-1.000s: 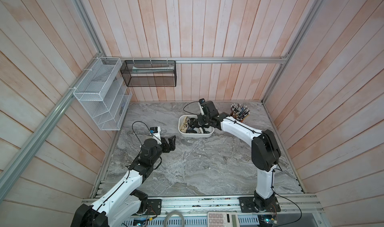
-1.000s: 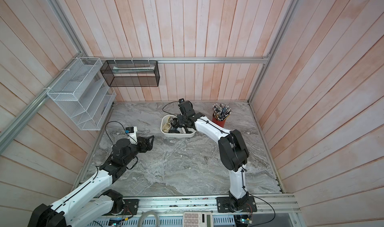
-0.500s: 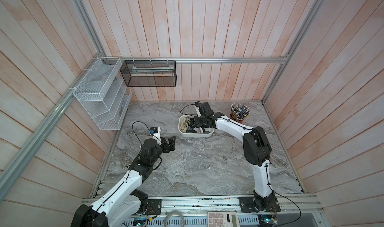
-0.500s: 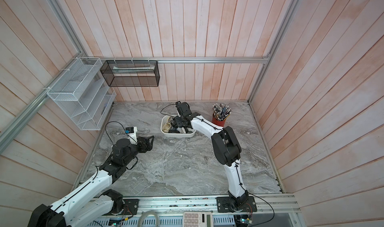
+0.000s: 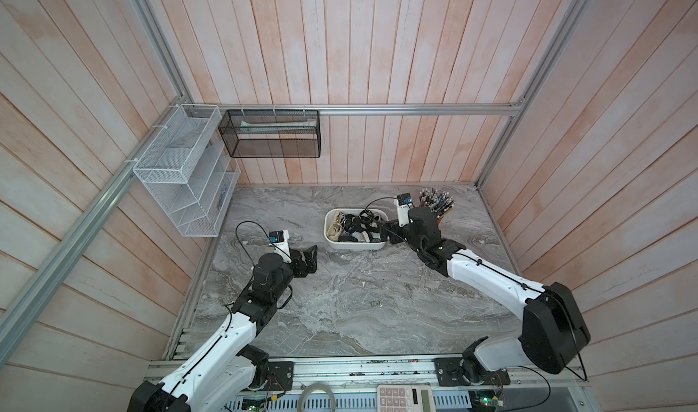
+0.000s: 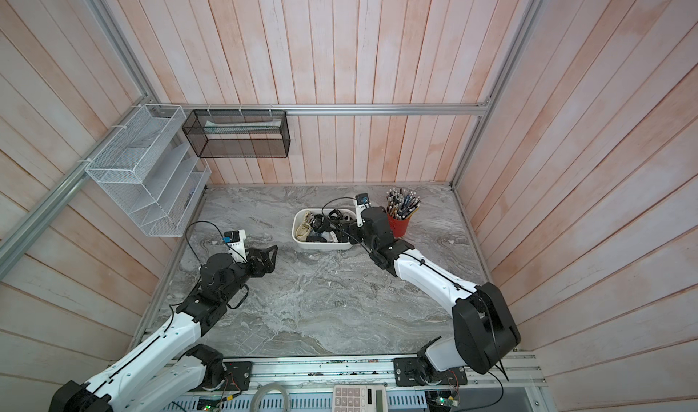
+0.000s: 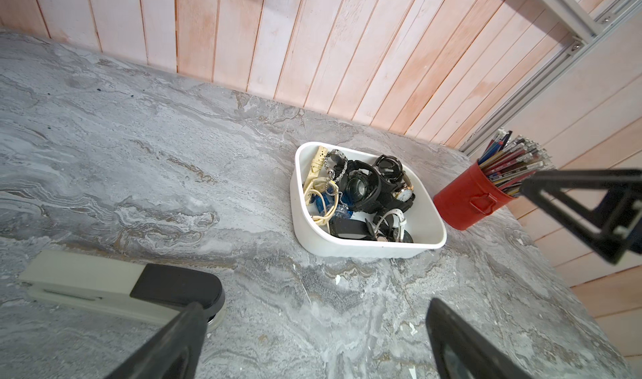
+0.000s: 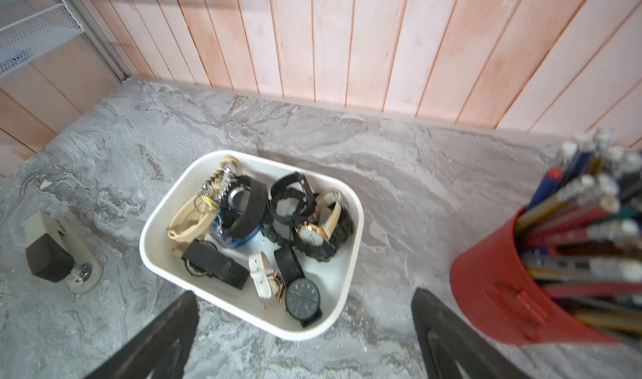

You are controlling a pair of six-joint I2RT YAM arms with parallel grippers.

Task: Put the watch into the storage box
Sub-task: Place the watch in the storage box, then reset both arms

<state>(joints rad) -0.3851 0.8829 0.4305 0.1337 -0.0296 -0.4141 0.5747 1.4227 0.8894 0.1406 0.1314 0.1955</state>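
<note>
The left gripper (image 5: pixel 310 259) hangs wide and empty over the marble tabletop (image 5: pixel 359 300), with the one stapler (image 7: pixel 121 287) near it. Next comes the one storage box (image 5: pixel 351 245), heaped with about nine watches (image 8: pixel 243 207), too tangled for a sure count. The right gripper (image 5: pixel 386 231), a second ago shut and above the box, now stands wide at its right rim, holding nothing. So the watch has likely been released into the heap, though I cannot tell which one it is; the task looks done. Farthest right stands one red pen cup (image 6: pixel 400 228).
</note>
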